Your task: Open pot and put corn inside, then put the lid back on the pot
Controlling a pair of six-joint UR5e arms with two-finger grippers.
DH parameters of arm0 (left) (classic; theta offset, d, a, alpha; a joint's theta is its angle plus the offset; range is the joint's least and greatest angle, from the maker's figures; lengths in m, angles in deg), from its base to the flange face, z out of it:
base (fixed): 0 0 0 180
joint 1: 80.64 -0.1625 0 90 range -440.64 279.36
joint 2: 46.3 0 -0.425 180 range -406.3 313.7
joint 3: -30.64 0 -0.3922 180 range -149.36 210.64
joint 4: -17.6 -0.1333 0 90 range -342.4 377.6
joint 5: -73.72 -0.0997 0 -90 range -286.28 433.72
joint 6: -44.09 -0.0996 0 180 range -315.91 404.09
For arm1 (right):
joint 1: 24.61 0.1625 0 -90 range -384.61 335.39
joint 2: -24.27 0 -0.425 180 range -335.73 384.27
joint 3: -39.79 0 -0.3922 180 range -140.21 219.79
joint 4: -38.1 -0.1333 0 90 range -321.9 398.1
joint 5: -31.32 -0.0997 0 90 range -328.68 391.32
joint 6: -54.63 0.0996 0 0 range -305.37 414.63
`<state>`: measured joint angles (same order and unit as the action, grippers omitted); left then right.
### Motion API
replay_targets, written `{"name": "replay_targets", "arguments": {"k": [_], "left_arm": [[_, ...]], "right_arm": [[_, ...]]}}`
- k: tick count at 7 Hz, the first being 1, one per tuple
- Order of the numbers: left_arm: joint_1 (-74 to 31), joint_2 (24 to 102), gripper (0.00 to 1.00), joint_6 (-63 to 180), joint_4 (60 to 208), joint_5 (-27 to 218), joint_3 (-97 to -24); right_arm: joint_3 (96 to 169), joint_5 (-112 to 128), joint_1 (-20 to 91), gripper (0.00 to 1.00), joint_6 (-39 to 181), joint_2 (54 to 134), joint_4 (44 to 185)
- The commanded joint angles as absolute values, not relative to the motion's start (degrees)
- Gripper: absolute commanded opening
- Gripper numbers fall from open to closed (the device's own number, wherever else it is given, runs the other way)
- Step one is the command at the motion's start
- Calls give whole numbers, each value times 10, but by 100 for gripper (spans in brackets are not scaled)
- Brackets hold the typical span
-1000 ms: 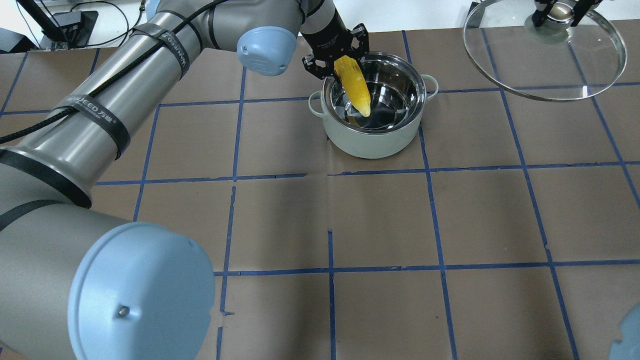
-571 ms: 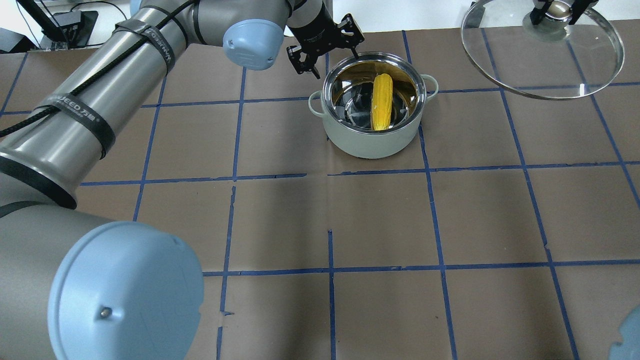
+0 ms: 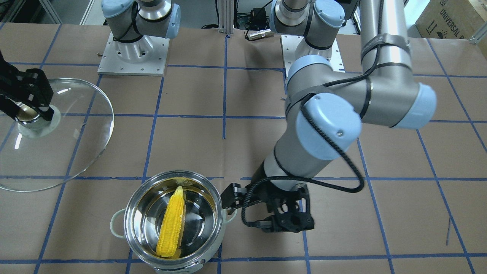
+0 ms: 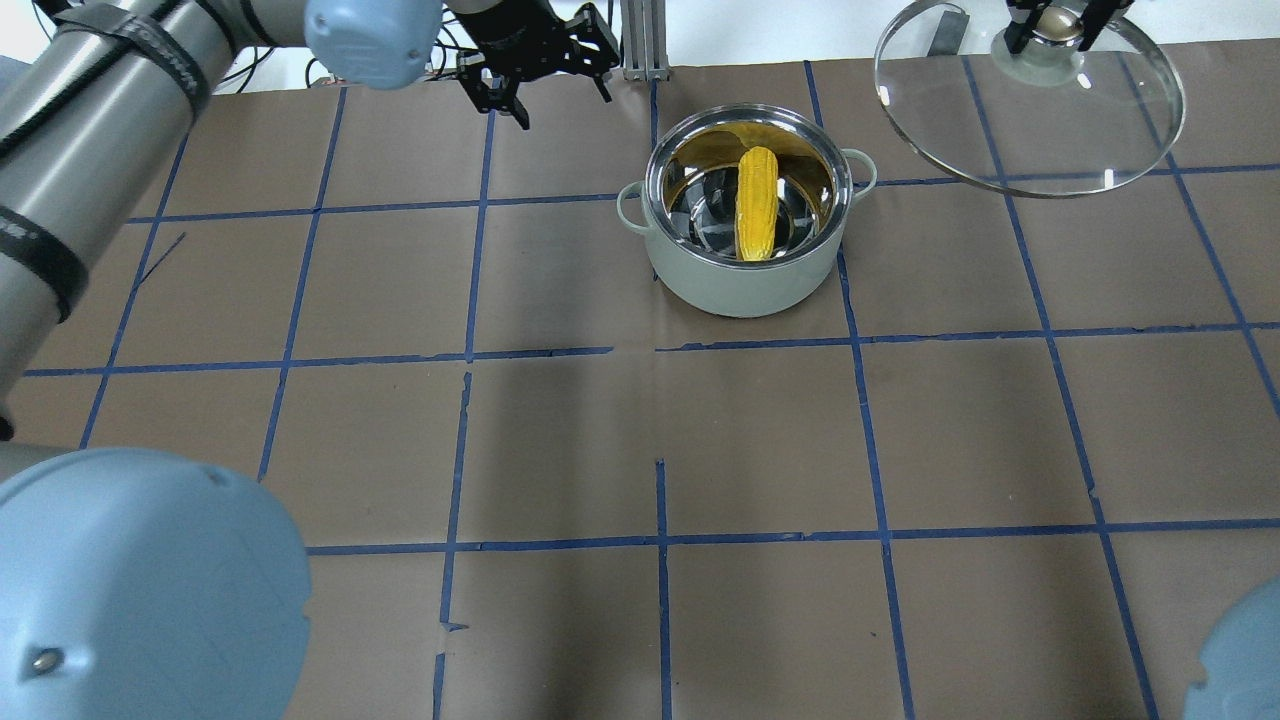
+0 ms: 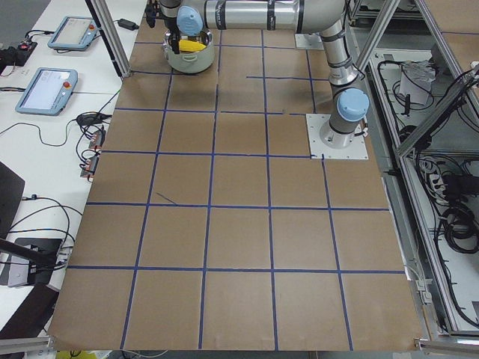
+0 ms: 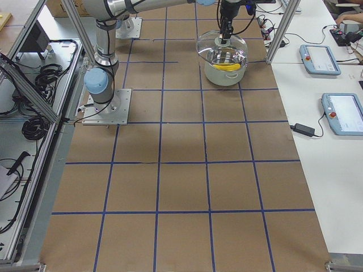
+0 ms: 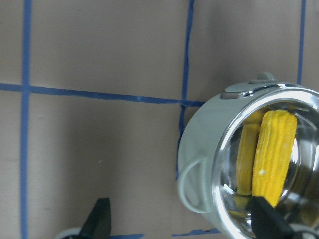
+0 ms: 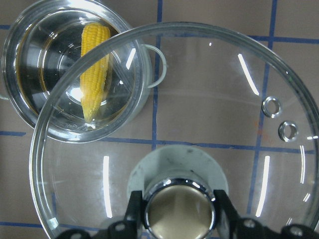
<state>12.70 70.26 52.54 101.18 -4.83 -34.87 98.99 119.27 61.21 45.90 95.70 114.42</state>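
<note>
Corn (image 4: 757, 203) lies lengthwise in the pot (image 4: 740, 285), upper centre of the overhead view, its bumpy yellow kernels mirrored in the shiny steel wall. The left gripper (image 4: 563, 100) hangs at upper left, jaws spread and empty. The right gripper (image 4: 1058, 25) pinches the knob of the clear domed glass lid (image 4: 1050, 130) at upper right, tilted, seemingly ready to cover the pot.

Cardboard box (image 3: 449, 19) in the top right corner of the front-facing view is showing printed "UNIVERSAL R…", with the rest running off the edge. Black strap (image 4: 150, 45) on the left arm is carrying white lettering ending roughly "…NEED", not fully legible. Nothing else is reading clearly.
</note>
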Motion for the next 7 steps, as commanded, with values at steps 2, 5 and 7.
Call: {"name": "replay_targets", "arguments": {"k": [2, 5, 7], "left_arm": [[95, 612, 100, 456, 1165, -151, -351], [82, 557, 100, 457, 1163, -151, -468], [56, 528, 100, 456, 1157, -151, -516]], "right_arm": [[992, 1191, 675, 16, 477, 885, 1187], [996, 1191, 716, 16, 479, 840, 1225], [1002, 1191, 726, 16, 483, 825, 1255]]}}
